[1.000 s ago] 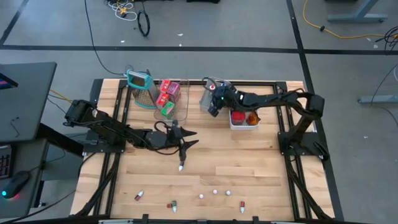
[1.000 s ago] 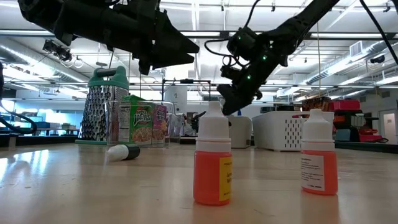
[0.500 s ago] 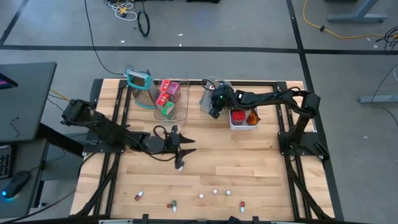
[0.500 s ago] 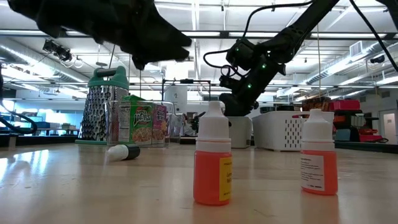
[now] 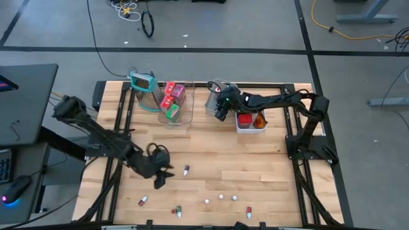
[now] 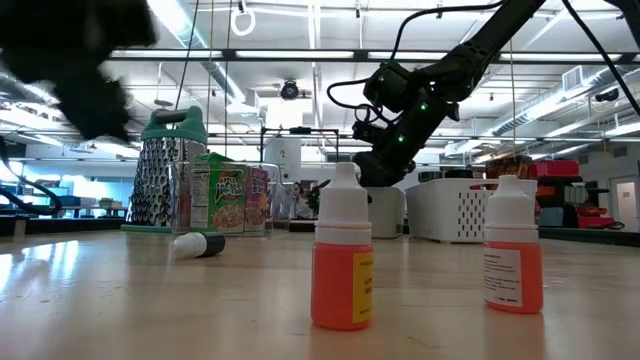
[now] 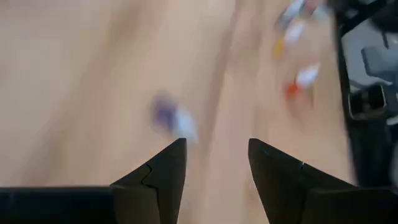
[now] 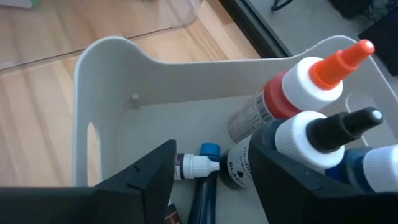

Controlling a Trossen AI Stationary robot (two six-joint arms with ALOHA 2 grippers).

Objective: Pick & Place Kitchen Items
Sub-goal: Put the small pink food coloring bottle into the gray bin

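My left gripper [image 5: 157, 179] [image 7: 214, 163] hovers open over the near-left part of the table and touches nothing. A small white-capped bottle [image 5: 186, 170] [image 6: 198, 243] lies on its side just to the right of it. My right gripper [image 5: 220, 110] [image 8: 214, 186] is open above a grey bin [image 5: 213, 99] [image 8: 112, 68], fingers clear of the bottles [image 8: 311, 118] lying inside it. Two orange white-capped bottles [image 6: 340, 250] [image 6: 513, 245] stand near the near edge, among other tiny bits [image 5: 221, 197].
A teal-framed grater [image 5: 144, 86] and a clear bin [image 5: 176, 102] of red and pink packets stand at the far left. A white bin [image 5: 250, 122] sits right of the grey one. Bare wood lies in the table's middle.
My left arm has swung quickly from the table's middle toward the near-left corner, its gripper staying open; the small lying bottle has kept its place. My right gripper has sunk a little toward the grey bin and then held still.
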